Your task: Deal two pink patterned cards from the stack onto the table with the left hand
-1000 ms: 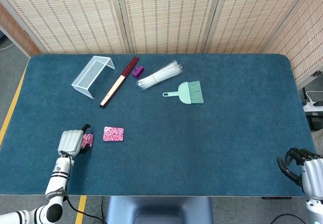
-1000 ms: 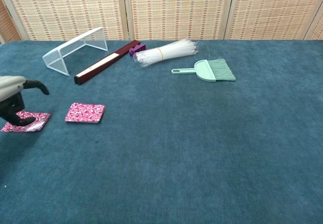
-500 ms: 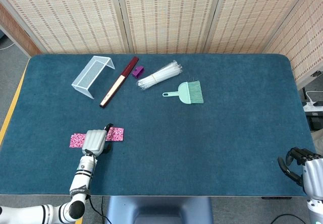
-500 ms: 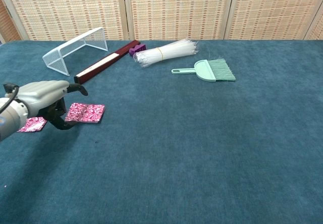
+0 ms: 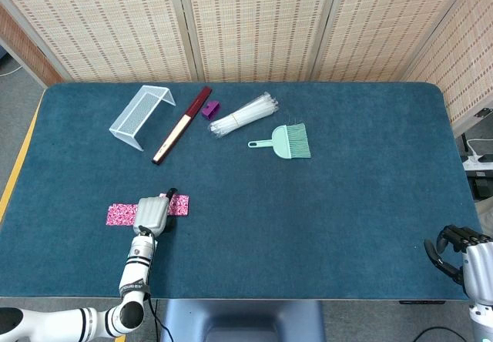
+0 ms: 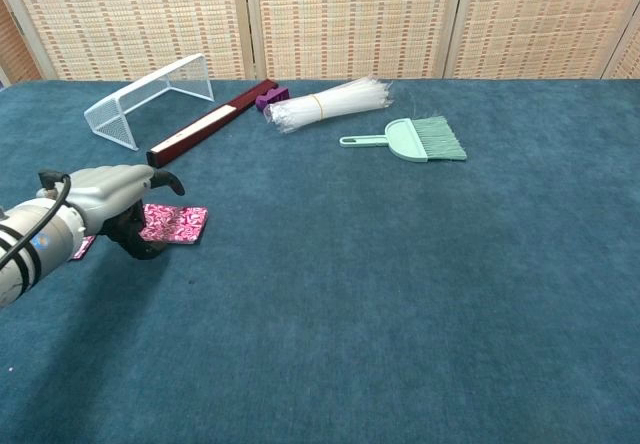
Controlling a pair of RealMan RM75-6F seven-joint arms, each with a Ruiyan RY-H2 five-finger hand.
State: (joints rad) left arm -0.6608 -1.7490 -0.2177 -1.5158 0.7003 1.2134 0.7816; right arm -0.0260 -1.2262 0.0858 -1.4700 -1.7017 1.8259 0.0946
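Note:
The stack of pink patterned cards [image 5: 179, 204] [image 6: 181, 222] lies on the blue table near the front left. One pink card [image 5: 119, 214] [image 6: 80, 247] lies flat just left of it, half hidden by my wrist in the chest view. My left hand [image 5: 152, 214] [image 6: 118, 204] hovers low over the stack's left end. Its dark fingertips [image 6: 146, 245] touch the stack's near-left edge and the thumb sticks out to the right; nothing is lifted. My right hand [image 5: 464, 254] hovers over the front right corner with fingers curled in, holding nothing.
At the back left stand a white wire rack [image 5: 141, 114], a dark red bar [image 5: 182, 124], a purple piece [image 5: 210, 109], a bundle of clear sticks [image 5: 243, 115] and a mint hand brush [image 5: 285, 141]. The table edge [image 5: 254, 299] runs under my left forearm.
My left hand moved right from the single card to the stack, then sank until its fingertips met the stack's edge. The single card stays where it was laid. The right hand is still.

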